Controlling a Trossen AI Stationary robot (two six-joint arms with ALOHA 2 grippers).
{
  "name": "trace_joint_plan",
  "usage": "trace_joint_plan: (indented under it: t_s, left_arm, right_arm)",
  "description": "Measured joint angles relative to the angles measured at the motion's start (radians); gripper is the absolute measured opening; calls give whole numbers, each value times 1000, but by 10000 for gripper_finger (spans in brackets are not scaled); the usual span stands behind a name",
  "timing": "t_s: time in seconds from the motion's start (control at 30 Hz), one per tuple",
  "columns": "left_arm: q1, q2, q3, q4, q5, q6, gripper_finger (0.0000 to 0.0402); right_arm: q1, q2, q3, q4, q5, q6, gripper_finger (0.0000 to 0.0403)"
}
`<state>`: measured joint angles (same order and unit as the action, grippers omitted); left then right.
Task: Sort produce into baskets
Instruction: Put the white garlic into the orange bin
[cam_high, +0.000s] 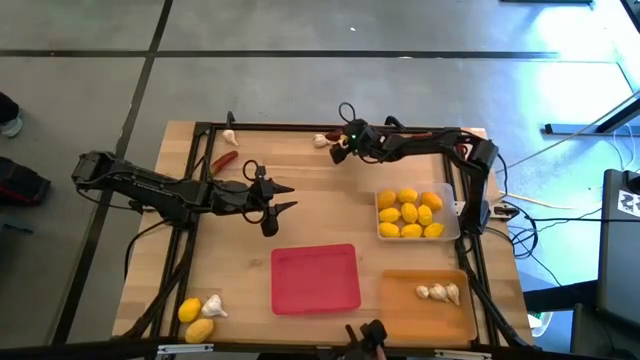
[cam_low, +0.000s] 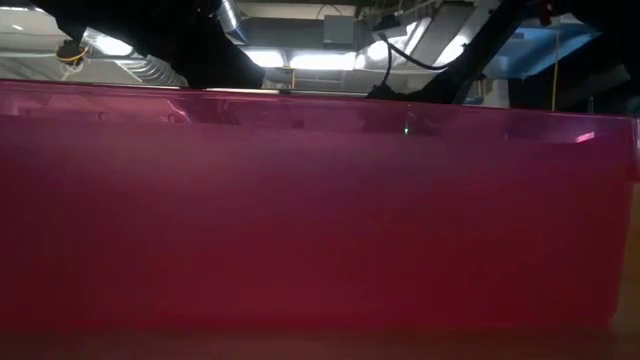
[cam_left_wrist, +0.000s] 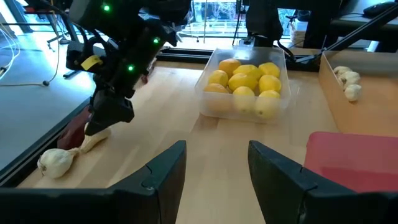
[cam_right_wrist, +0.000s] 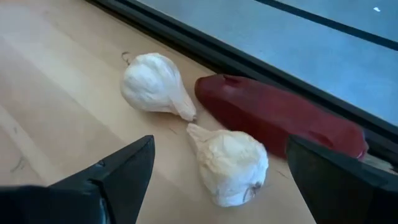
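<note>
My right gripper is open at the table's far edge, low over two whitish garlic bulbs and a dark red chili that lie on the wood. Its fingers stand on either side of the nearer bulb, apart from it. It also shows in the high view and the left wrist view. My left gripper is open and empty above bare wood left of centre. The red tray, the clear tray with several lemons and the orange tray with three garlic bulbs stand near and right.
A chili and a garlic bulb lie at the far left. Two lemons and a garlic bulb lie at the near left. A black frame rail runs along the far edge. The red tray's wall fills the low view.
</note>
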<state>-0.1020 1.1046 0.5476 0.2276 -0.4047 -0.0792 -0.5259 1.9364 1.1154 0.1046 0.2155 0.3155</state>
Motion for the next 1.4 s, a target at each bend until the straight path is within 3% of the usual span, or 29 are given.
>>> trace_joint_plan:
  t_s: [0.63, 1.13, 1.4]
  left_arm:
    - [0, 0, 0, -3, 0, 7, 169]
    - [0, 0, 0, 5, 0, 15, 169]
    - [-2, 0, 0, -10, 0, 14, 169]
  right_arm:
    - [-5, 51, 18, -45, -71, -2, 346]
    - [-4, 49, 18, -50, -70, -81, 168]
    - [15, -1, 17, -55, -98, -88, 153]
